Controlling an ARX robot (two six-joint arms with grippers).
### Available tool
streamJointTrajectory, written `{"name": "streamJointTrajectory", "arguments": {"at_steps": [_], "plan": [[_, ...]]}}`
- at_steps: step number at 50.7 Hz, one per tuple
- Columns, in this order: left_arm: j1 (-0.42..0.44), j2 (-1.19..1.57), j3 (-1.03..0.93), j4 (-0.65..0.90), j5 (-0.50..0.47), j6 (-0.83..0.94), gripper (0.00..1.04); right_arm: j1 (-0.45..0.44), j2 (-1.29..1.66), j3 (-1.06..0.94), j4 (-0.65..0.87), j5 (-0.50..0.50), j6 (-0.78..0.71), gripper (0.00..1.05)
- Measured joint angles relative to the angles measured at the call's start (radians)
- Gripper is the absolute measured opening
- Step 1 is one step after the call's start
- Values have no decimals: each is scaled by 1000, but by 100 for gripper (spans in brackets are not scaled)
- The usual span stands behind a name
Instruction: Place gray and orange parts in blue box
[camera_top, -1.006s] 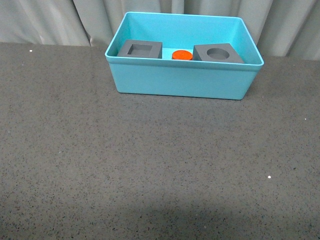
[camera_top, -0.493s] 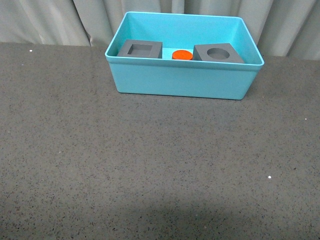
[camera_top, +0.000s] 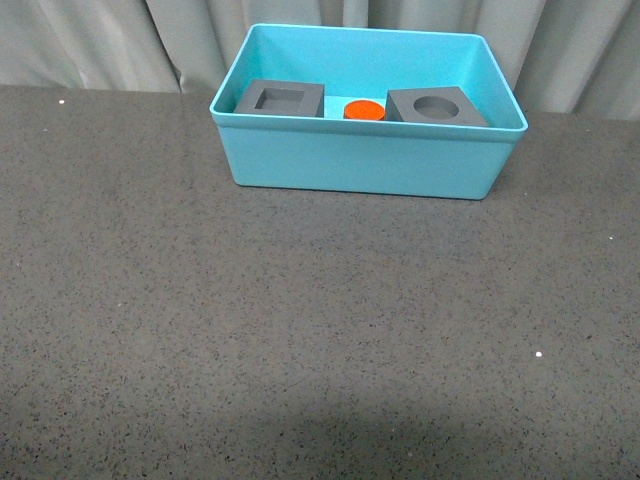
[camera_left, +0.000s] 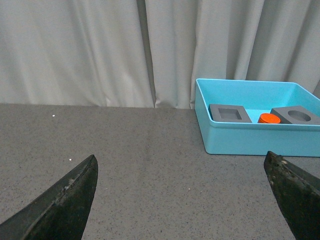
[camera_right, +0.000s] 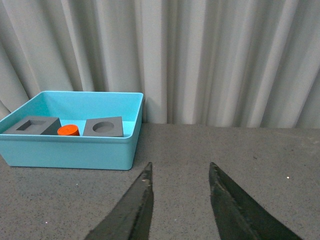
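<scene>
The blue box (camera_top: 360, 160) stands at the far middle of the dark table. Inside it lie a gray cube with a square recess (camera_top: 281, 98), an orange cylinder (camera_top: 364, 109) and a gray cube with a round recess (camera_top: 436, 106), side by side. Neither arm shows in the front view. My left gripper (camera_left: 181, 159) is open and empty, high over the table, well short and left of the blue box (camera_left: 250, 140). My right gripper (camera_right: 180, 166) is open and empty, to the right of the blue box (camera_right: 70, 150). The parts also show as the square-recess cube (camera_left: 229, 113), cylinder (camera_right: 68, 130) and round-recess cube (camera_right: 104, 126).
A pale pleated curtain (camera_top: 90, 40) hangs behind the table's far edge. The speckled dark tabletop (camera_top: 300, 330) stretches wide in front of the box.
</scene>
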Motion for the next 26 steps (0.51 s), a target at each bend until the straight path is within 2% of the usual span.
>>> {"name": "streamJointTrajectory", "arguments": {"at_steps": [5, 15, 26], "plan": [[0, 0, 0, 0, 0, 0, 98, 0, 0, 0, 0, 0, 0, 50], [0, 0, 0, 0, 0, 0, 98, 0, 0, 0, 0, 0, 0, 95], [0, 0, 0, 0, 0, 0, 98, 0, 0, 0, 0, 0, 1, 95]]}}
